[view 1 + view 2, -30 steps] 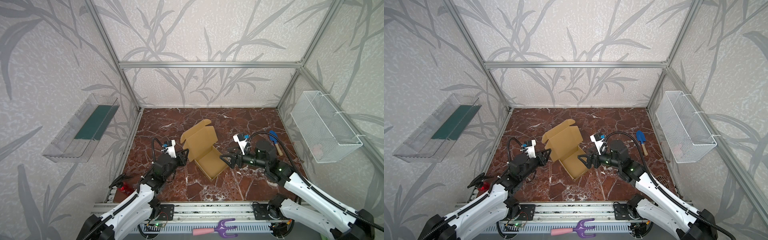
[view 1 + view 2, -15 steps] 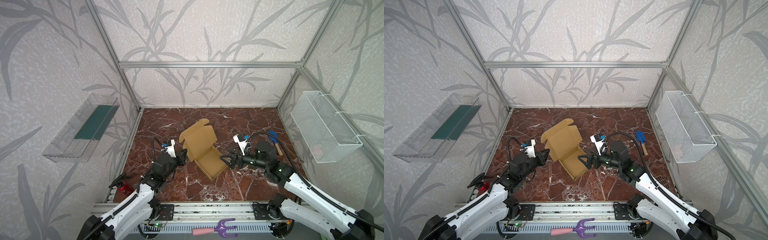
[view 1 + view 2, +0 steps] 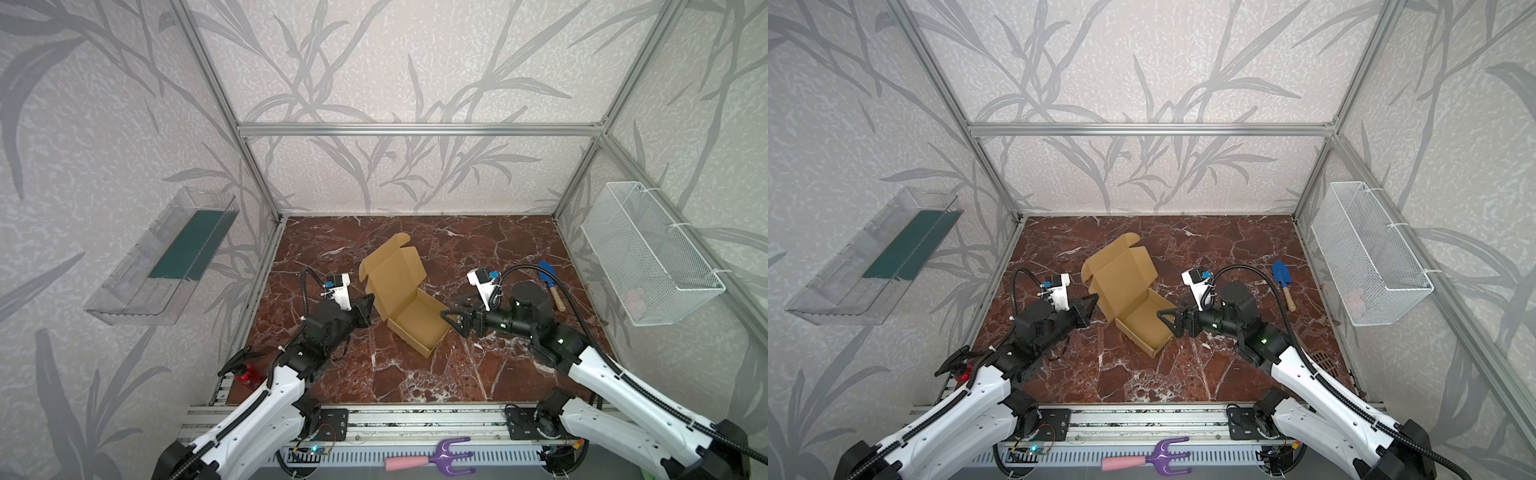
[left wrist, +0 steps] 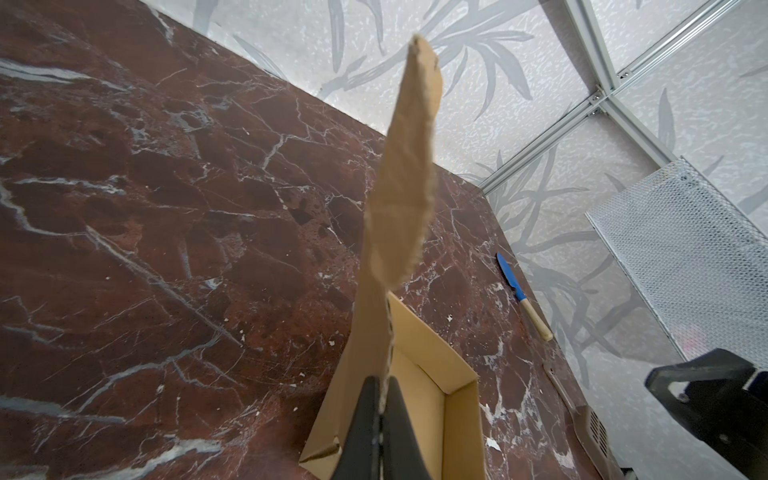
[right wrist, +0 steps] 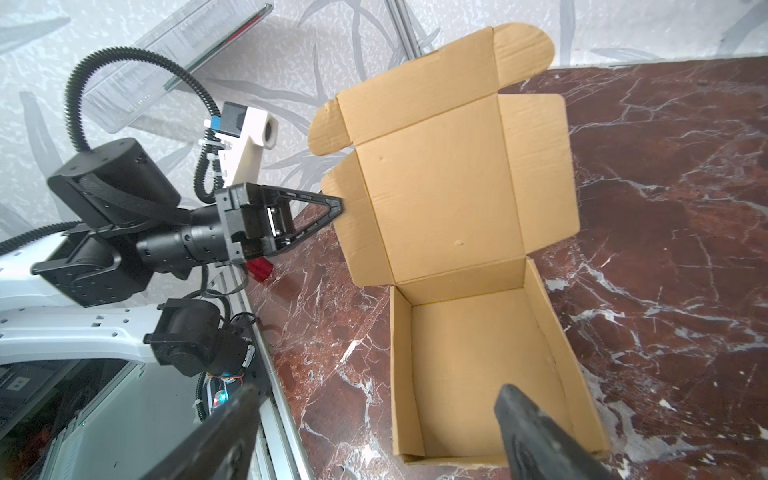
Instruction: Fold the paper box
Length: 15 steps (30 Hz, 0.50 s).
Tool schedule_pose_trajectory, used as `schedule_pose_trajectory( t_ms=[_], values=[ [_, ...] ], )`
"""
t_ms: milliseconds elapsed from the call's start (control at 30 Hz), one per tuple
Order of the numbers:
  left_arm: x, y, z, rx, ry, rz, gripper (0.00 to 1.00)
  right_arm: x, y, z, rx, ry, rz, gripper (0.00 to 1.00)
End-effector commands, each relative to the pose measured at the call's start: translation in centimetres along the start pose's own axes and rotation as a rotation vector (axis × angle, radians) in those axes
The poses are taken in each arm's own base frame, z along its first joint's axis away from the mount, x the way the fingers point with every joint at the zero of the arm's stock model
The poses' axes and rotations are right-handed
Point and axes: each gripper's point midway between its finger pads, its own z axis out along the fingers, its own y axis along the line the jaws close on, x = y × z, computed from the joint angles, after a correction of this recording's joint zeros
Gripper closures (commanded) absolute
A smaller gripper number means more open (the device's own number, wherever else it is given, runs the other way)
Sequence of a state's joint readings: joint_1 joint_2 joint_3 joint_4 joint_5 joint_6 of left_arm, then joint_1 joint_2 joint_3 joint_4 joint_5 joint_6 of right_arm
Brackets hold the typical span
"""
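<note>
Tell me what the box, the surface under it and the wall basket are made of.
The paper box: tan corrugated cardboard, matte, creased flaps, ragged edges. The tabletop: glossy red-brown marble look with white veins, possibly imitation. The wall basket: white metal mesh, apparently coated.

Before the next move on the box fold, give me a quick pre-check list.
1. Left gripper clamped on the lid's side flap: ok.
2. Right gripper open, holding nothing: ok.
3. Paper box walls standing: ok.
4. Lid closed: not ok, it stands upright.
5. Blue trowel lying apart from the box: ok.
6. Right gripper touching the box wall: no.
</note>
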<state>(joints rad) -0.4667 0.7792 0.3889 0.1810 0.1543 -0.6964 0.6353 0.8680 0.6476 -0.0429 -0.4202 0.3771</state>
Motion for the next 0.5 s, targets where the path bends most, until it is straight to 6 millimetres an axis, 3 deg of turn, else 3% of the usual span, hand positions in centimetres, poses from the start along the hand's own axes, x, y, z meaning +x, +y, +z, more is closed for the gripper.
schedule_pose_trajectory(
  t_ms=[0, 167, 467],
  values=[
    [-0.8, -3.1, -0.6, 0.09, 0.065, 0.032, 1.0, -0.8, -1.0, -0.9, 0.067, -0.046, -0.011, 0.11],
    [-0.8, -7.0, -1.5, 0.216, 0.183, 0.094, 1.0, -2.2, -2.6, -2.5, 0.123, -0.112, 0.03, 0.11],
    [-2.2, -12.2, -4.4, 0.333, 0.352, 0.194, 1.0, -4.2, -4.7, -5.8, 0.203, -0.231, 0.089, 0.11]
  ],
)
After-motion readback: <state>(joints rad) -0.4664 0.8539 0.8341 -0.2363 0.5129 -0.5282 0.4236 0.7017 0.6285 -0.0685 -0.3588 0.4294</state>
